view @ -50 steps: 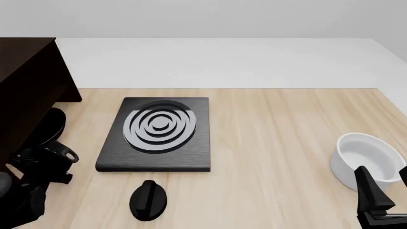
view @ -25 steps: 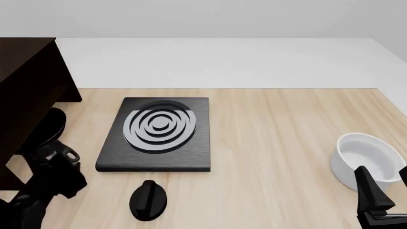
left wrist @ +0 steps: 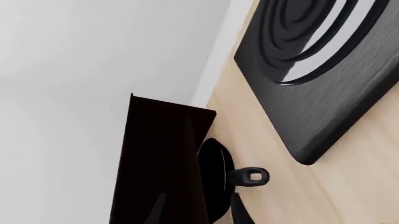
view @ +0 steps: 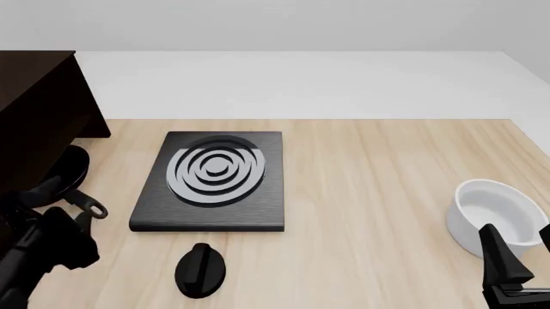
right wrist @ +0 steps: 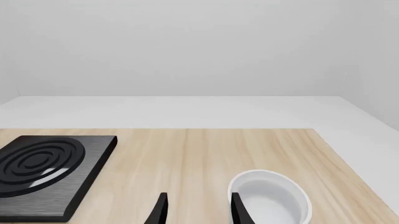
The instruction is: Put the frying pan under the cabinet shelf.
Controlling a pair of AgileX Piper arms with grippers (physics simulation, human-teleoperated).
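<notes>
The frying pan (view: 69, 168) lies on the table at the left, its round body partly tucked beneath the dark cabinet shelf (view: 38, 116). Its handle sticks out toward me and ends in a loop (view: 92, 210). My left gripper (view: 71, 228) hovers just short of that loop. In the left wrist view the frying pan (left wrist: 216, 175) sits against the cabinet shelf (left wrist: 159, 154), and the left gripper (left wrist: 198, 212) is open with nothing between its fingers. My right gripper (view: 509, 273) stays at the near right, and the right wrist view shows it (right wrist: 198, 209) open and empty.
A black stove plate (view: 215, 183) with white rings lies left of centre. A small black knob (view: 200, 270) sits in front of it. A white bowl (view: 496, 215) stands at the right, just beyond the right gripper. The table's far edge meets a white wall.
The left gripper has drawn back from the pan handle toward the near left edge. The pan and the right arm have stayed put.
</notes>
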